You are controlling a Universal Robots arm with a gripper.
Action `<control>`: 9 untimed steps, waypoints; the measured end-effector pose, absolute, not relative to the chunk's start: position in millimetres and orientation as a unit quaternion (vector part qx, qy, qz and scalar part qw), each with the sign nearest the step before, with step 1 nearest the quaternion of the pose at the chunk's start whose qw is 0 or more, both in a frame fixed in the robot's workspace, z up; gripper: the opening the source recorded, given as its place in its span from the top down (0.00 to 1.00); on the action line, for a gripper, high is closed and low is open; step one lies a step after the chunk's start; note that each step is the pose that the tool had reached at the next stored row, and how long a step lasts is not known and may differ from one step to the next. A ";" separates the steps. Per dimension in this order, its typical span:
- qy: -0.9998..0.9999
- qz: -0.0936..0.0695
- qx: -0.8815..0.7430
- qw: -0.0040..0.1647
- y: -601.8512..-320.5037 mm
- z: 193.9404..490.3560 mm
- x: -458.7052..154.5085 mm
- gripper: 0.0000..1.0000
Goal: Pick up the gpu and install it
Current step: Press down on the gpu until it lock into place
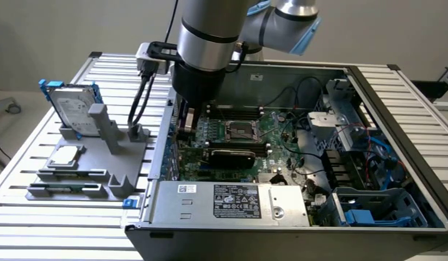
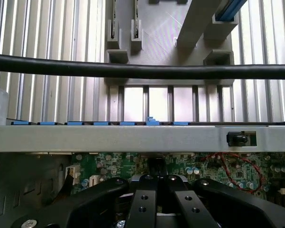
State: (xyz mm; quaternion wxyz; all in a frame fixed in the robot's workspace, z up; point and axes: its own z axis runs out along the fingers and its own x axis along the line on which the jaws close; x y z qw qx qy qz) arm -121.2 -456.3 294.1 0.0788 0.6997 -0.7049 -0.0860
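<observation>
Just under the wrist camera, the gripper [image 2: 156,179] has its black jaws drawn fully together, and I can make out nothing held between them. It hangs low inside the open computer case, close over the green motherboard [image 2: 199,166] and by the case wall [image 2: 133,138] on the exterior view's left. A little further into the case, in the exterior view, the gpu [image 1: 231,157] appears to sit on the board just below the CPU socket [image 1: 237,130], its black rounded shroud showing. It stands apart from the gripper, and whether it is fully seated I cannot tell. By its look the card should be light and stiff but delicate: a thin board with exposed parts on one face and a smooth, possibly slippery shroud on the other. The safest hold would be across its thickness along the long upper edge, away from the connector, with any pressure kept straight and even. Beyond the wall, past a black cable [image 2: 133,71], the grey parts holder [image 2: 156,33] rests on the slatted table [image 2: 47,57].
</observation>
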 end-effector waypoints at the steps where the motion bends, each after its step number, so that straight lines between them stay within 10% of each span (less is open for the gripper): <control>1: -0.705 -0.086 0.699 0.079 -455.9 294.1 -121.2 0.89; 9: -0.706 -0.089 0.698 0.082 -455.2 294.8 -121.2 0.89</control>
